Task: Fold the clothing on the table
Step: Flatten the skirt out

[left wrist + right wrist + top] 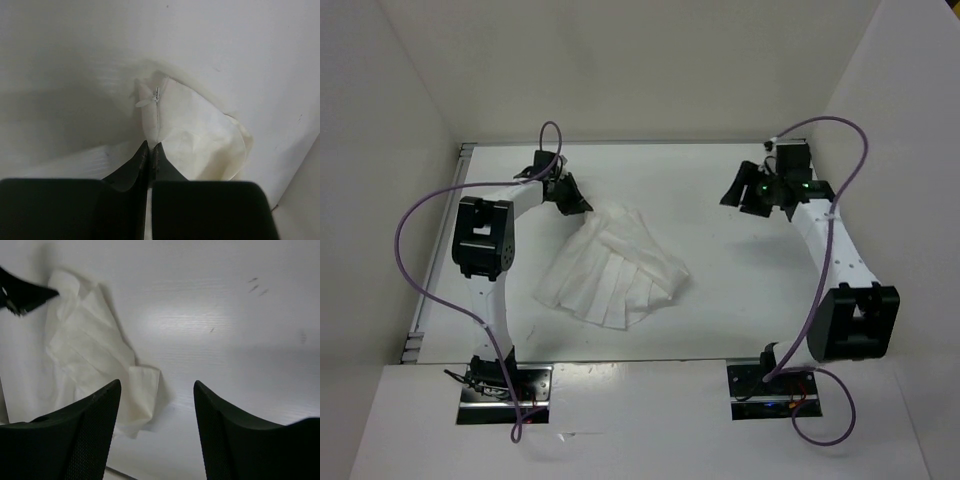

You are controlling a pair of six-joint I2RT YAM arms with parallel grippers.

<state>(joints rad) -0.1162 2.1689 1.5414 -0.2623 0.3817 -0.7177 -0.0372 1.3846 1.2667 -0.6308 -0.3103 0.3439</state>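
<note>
You've got a small white pleated skirt [615,268] lying rumpled on the white table [740,300], left of centre. Its pleats fan out toward the near edge. The narrow waist end, with its zip [157,95], points far-left.

Thin, soft white cloth in the clothing [615,270], matt, pressed into sharp pleats and rumpled at the edges. At its seam a small grey zip pull [156,93], metal by its look. Smooth white on the surface [740,270], faintly sheened under the light, lightly scuffed, edged by a dull grey metal rim [418,325]. Matt black plastic for the fingers [90,420], finely textured. Glossy purple sheathing on the cables [415,215]. Plain matt white on the wall panels [620,60].
</note>
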